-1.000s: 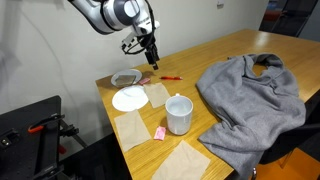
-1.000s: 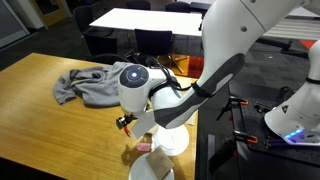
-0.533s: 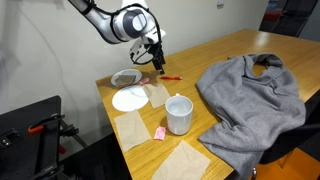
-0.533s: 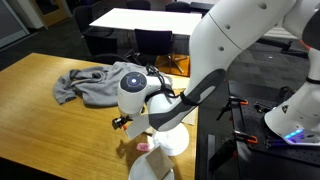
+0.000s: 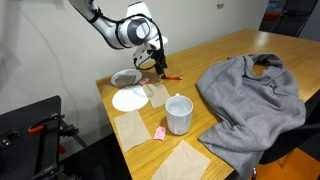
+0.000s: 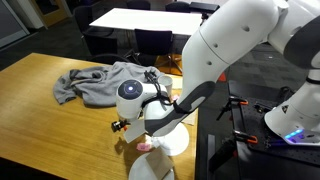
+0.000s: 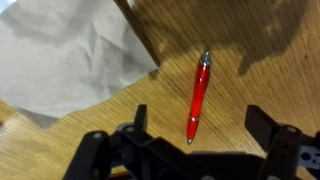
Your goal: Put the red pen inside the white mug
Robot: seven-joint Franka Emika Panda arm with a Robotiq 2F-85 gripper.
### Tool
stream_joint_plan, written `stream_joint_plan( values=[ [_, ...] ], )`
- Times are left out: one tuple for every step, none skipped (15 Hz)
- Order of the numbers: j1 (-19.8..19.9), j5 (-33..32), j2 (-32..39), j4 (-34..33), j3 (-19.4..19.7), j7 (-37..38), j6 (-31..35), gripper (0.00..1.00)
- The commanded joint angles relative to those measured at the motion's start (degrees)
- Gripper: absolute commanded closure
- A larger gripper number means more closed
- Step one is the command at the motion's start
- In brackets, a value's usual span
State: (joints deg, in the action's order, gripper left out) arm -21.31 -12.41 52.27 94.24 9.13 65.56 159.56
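End effector [image 7: 197,122] released, fingers spread wide | thin red plastic pen [image 7: 199,95] lay flat on wooden tabletop [image 7: 262,45], framed between them | well apart from glossy white cylindrical mug [image 5: 179,114]

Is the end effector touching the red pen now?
Apart. The wrist view shows the red pen lying between the fingers of the open end effector, with bare table on both sides.

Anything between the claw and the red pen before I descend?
Nothing. In the wrist view only bare table shows between the open claw and the red pen; the creased paper lies off to one side.
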Motion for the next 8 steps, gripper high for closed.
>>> stream_joint_plan(
  values=[
    [-1.5, 2.2, 2.6, -3.1, 1.9, -0.6, -0.4, 0.0],
    [-1.9, 2.1, 3.1, -3.6, 2.5, -0.3, -0.7, 0.0],
    [-2.1, 2.2, 3.7, -4.2, 3.0, -0.1, -0.9, 0.0],
    [-2.2, 2.3, 4.2, -4.6, 3.2, 0.0, -0.9, 0.0],
    [-2.3, 2.4, 4.6, -5.0, 3.5, 0.0, -1.0, 0.0],
    [-2.3, 2.5, 5.0, -5.4, 3.7, -0.1, -1.2, 0.0],
    [-2.2, 2.6, 5.5, -5.8, 3.8, -0.1, -1.2, 0.0],
    [-2.3, 2.7, 5.8, -6.1, 3.9, -0.2, -1.4, 0.0]
  ],
)
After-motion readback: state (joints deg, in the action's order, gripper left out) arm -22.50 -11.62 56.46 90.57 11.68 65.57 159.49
